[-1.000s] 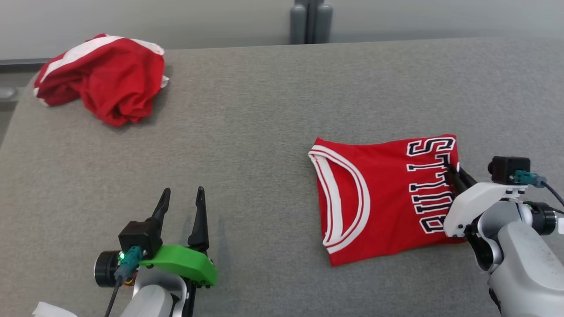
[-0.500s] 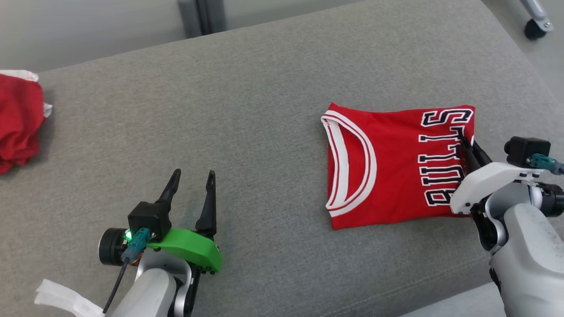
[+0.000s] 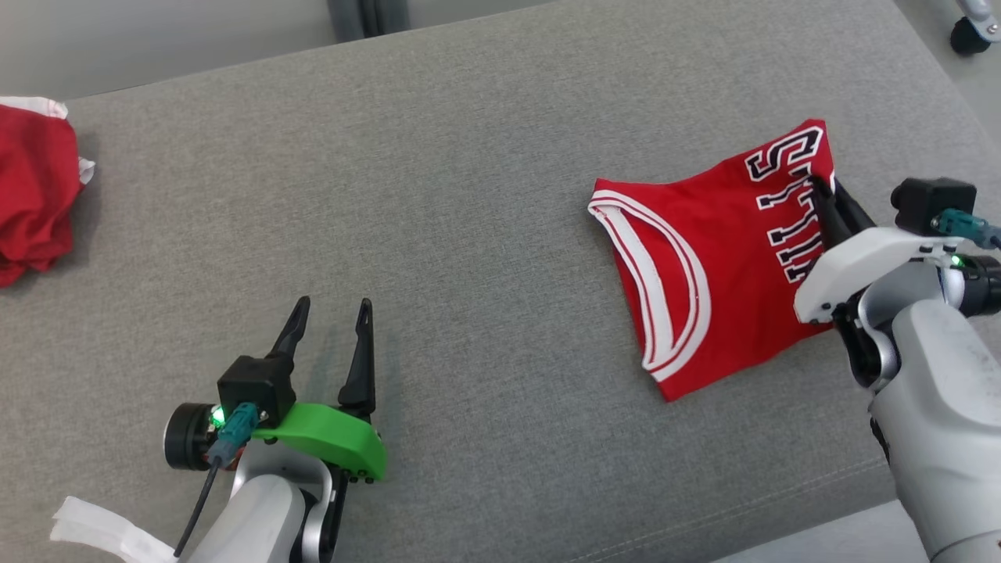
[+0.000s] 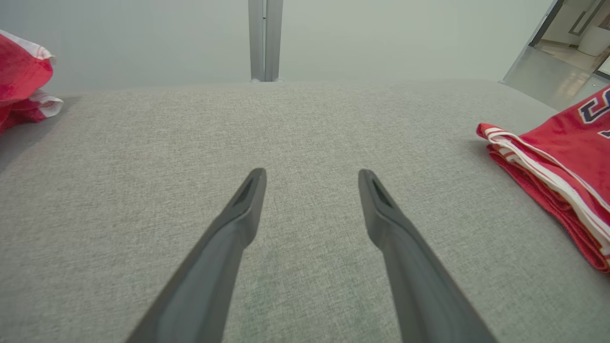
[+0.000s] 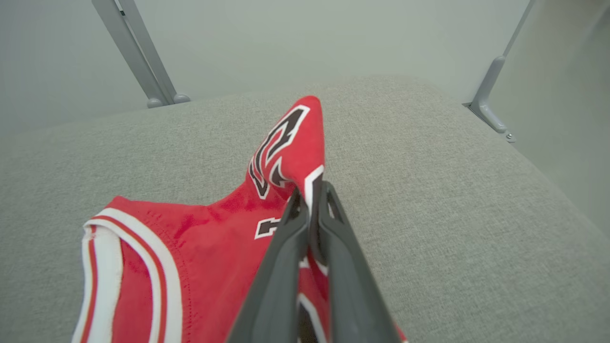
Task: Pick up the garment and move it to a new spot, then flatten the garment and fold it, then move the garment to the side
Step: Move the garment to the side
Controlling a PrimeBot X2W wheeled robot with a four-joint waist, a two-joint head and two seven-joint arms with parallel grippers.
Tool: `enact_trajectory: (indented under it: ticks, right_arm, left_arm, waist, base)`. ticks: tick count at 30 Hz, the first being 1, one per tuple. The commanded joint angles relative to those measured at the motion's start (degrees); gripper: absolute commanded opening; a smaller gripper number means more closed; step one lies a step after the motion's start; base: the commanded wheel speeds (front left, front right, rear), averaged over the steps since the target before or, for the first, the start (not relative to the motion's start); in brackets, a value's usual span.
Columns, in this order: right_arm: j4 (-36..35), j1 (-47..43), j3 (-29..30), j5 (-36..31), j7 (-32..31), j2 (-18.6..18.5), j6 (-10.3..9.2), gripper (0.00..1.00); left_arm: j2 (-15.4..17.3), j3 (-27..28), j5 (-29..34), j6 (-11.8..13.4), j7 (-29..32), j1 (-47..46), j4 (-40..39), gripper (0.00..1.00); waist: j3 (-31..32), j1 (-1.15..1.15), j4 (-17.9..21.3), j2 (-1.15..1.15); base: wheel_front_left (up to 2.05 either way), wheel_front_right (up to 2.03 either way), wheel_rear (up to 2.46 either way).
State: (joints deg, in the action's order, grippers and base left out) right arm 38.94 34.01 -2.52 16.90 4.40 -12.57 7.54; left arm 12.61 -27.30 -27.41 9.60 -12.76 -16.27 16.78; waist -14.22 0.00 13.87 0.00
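Red cloth is pinched between the closed fingers of the right gripper (image 3: 821, 186): they are clamped on the lettered edge of the folded jersey (image 3: 704, 289). That edge is raised off the grey counter (image 3: 469, 195). In the right wrist view one lettered corner stands up past the fingertips, tilted and pointing away from the gripper. The rest of the jersey slopes down from the grip and lies to this gripper's left, the white-and-red trimmed neckline on the side farthest from the fingers (the black-and-white letters sit right at the grip).

The left gripper (image 3: 333, 305) is well apart from the jersey, its two dark fingers spread wide with nothing between them, the tips low over bare grey fabric. From this gripper the jersey's trimmed edge lies off to the right. A crumpled red garment (image 3: 35, 203) with white trim sits far off to its left and ahead, near the counter's back edge.
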Motion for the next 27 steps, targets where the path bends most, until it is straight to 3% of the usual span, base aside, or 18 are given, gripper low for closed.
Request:
enact_trajectory:
  ticks: [1,12,19,22,23,24,27]
  right_arm:
    - [0.29,1.86,-0.13,-0.30,-0.29,-0.71,-0.11,0.00]
    - [4.76,13.35,3.21,-2.05,-0.57,-9.20,-0.11,0.00]
    - [8.88,16.05,6.19,-3.29,-0.61,-15.51,-0.11,0.00]
    - [10.20,16.11,6.38,-3.72,0.53,-16.39,-0.11,0.00]
    - [10.89,15.91,6.88,-3.78,0.95,-16.99,-0.11,0.36]
    - [11.10,15.76,7.09,-4.05,1.50,-17.46,-0.11,1.00]
    - [12.25,15.25,8.25,-5.04,3.55,-17.64,-0.11,1.00]
  left_arm:
    - [0.75,0.42,0.18,0.29,-0.27,-0.60,-0.41,1.00]
    - [2.22,0.85,0.48,1.04,0.57,-2.55,-3.60,1.00]
    - [2.73,0.35,1.25,1.53,1.23,-3.36,-5.04,1.00]
    - [2.96,0.21,1.37,1.68,1.46,-3.40,-5.24,1.00]
    - [3.04,0.17,1.43,1.74,1.51,-3.46,-5.35,1.00]
    - [3.07,0.13,1.46,1.82,1.56,-3.52,-5.43,1.00]
    - [3.07,-0.01,1.44,2.00,1.63,-3.63,-5.44,1.00]
  waist:
    - [-0.81,0.00,-1.54,0.00]
    - [-5.91,0.00,-5.64,0.00]
    - [-9.02,0.00,-7.57,0.00]
    - [-9.76,0.00,-7.92,0.00]
    - [-9.91,0.00,-7.97,0.00]
    - [-10.00,0.00,-7.99,0.00]
    - [-10.07,0.00,-7.90,0.00]
  base:
    - [0.00,0.00,0.00]
    - [0.00,0.00,0.00]
    - [0.00,0.00,0.00]
    - [0.00,0.00,0.00]
    - [0.00,0.00,0.00]
    - [0.00,0.00,0.00]
    - [0.00,0.00,0.00]
